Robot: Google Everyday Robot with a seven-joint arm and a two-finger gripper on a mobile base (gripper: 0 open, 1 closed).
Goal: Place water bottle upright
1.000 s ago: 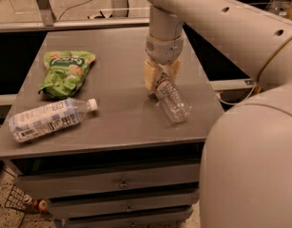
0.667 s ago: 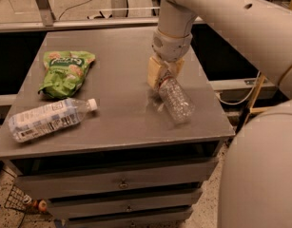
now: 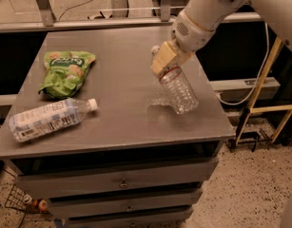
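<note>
The water bottle (image 3: 179, 90) is a small clear ribbed bottle, tilted with its base down toward the table's right front and its neck up-left. My gripper (image 3: 165, 61) is shut on the bottle's neck end, where a thin red band shows, and holds it slanted just above or touching the grey table (image 3: 121, 127). The bottle's cap shows just past the fingers.
A longer bottle with a large white label and white cap (image 3: 49, 118) lies on its side at the table's left front. A green snack bag (image 3: 64, 71) lies at the left rear. Drawers sit below the tabletop. The table's right edge is close to the held bottle.
The arm has swung so its upper part now reaches in from the upper right. The gripper has tipped the bottle up, raising the neck end while the base stays low.
</note>
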